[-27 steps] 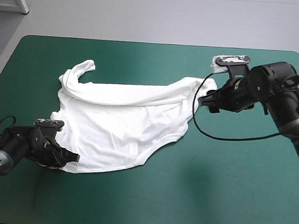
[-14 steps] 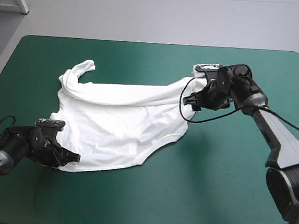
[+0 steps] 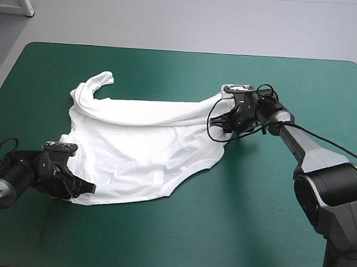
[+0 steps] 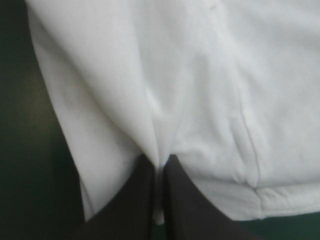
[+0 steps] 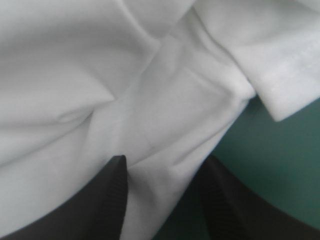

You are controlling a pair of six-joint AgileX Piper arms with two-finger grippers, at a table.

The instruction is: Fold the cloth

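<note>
Teal-green cover (image 3: 251, 227) under rumpled white T-shirt (image 3: 140, 142); left end effector (image 4: 159, 165) pinching hem, right end effector (image 5: 165, 162) half open.

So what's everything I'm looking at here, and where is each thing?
T-shirt: one, white, spread loosely and creased across the middle of the table, a sleeve toward the far left.
Table: one, teal-green cover, under everything.
Left hand: one, black fingers, at the T-shirt's near left corner, shut on the cloth.
Right hand: one, black fingers, at the T-shirt's right end, open, cloth lying between the fingers.
</note>
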